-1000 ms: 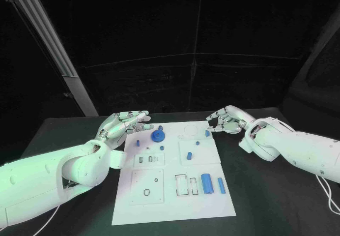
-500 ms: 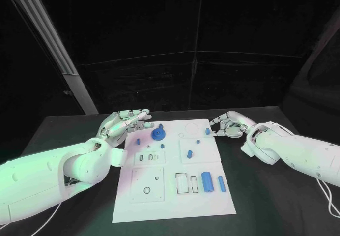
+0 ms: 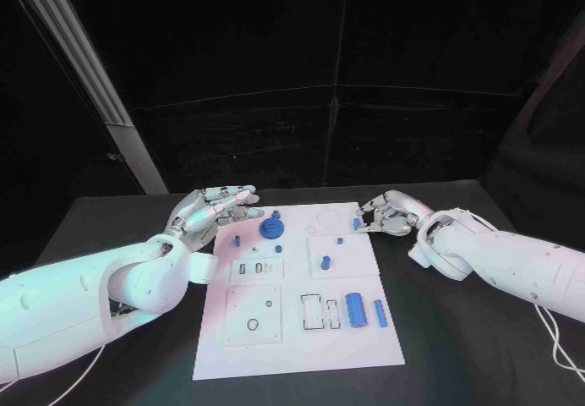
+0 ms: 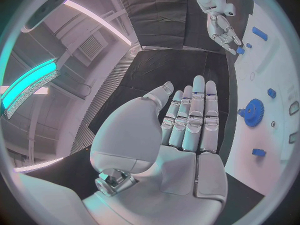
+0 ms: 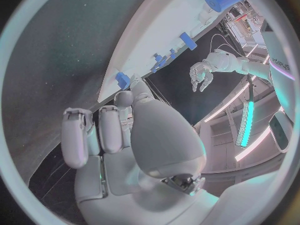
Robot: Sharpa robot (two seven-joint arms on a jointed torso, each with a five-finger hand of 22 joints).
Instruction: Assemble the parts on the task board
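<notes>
The white task board [image 3: 297,338] lies in the middle of the table. On it are a blue gear [image 3: 273,228], a thick blue cylinder [image 3: 355,309], a thin blue peg [image 3: 380,313] and several smaller blue parts. My left hand [image 3: 217,205] hovers over the board's far left corner, flat and holding nothing, with its fingers [image 4: 194,115] straight and close together. My right hand [image 3: 388,213] is at the board's far right edge with its fingers curled. Its thumb tip [image 5: 127,98] is right at a small blue part [image 3: 356,224] on that edge. Whether it pinches that part is unclear.
The black table [image 3: 475,338] extends on both sides of the board. A pale slanted post [image 3: 116,118] rises behind the table's far left corner. Rectangular slots [image 3: 320,315] and a round hole [image 3: 253,325] mark the board's near half.
My right hand has sunk a little and drawn closer to the small blue part at the board's far right edge. The left hand has hardly moved.
</notes>
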